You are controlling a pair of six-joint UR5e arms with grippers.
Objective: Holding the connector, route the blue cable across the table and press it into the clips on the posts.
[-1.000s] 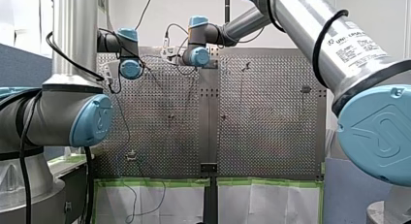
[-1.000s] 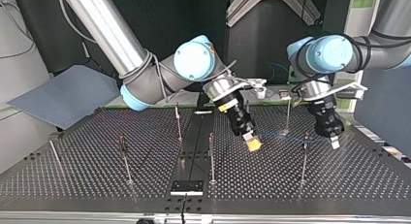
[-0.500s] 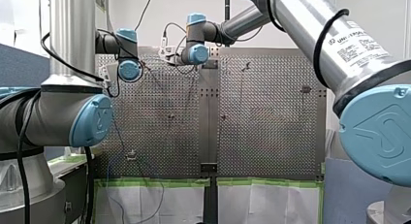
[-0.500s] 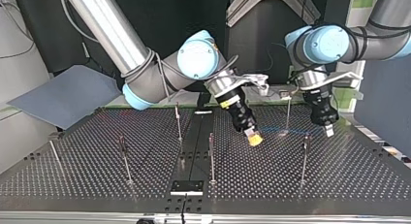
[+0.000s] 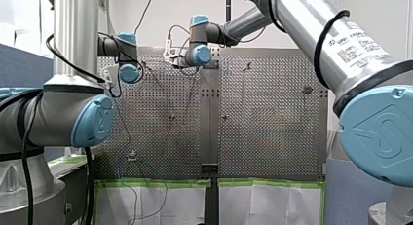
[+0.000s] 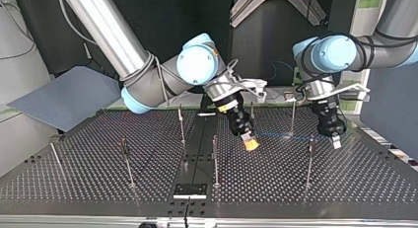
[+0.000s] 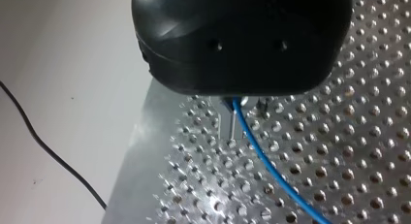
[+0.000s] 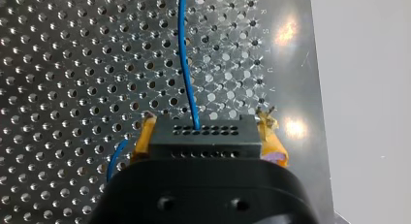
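Front view, table: the perforated table [image 5: 272,113] has both arms reaching toward its far edge. The cable is too fine to trace here.
Top view, right gripper: my right gripper [image 6: 251,144] hangs tilted just above the plate, near the middle of the view.
Top view, left gripper: my left gripper [image 6: 336,140] points down at the view's right.
Top view, blue cable: the blue cable [image 6: 286,135] runs straight and nearly level between the two grippers. Its long axis lies across the view, and it passes close by the clip [image 6: 311,140] on a post [image 6: 309,164].
Left wrist view, grip: the housing hides most of the jaws. The cable leaves from under it in a tight line, so I judge it pinched on the cable.
Right wrist view, connector: the connector [image 8: 203,136] is clamped between the yellow pads [image 8: 272,145]. Its long axis lies across them and its holed face points ahead, with the cable exiting straight ahead.
Step in hand (judged): seating the span in that clip.
Method: hold tension, set the cable squarely over the clip mouth, lower both ends evenly and press straight down. Avoid side load on the thin post.
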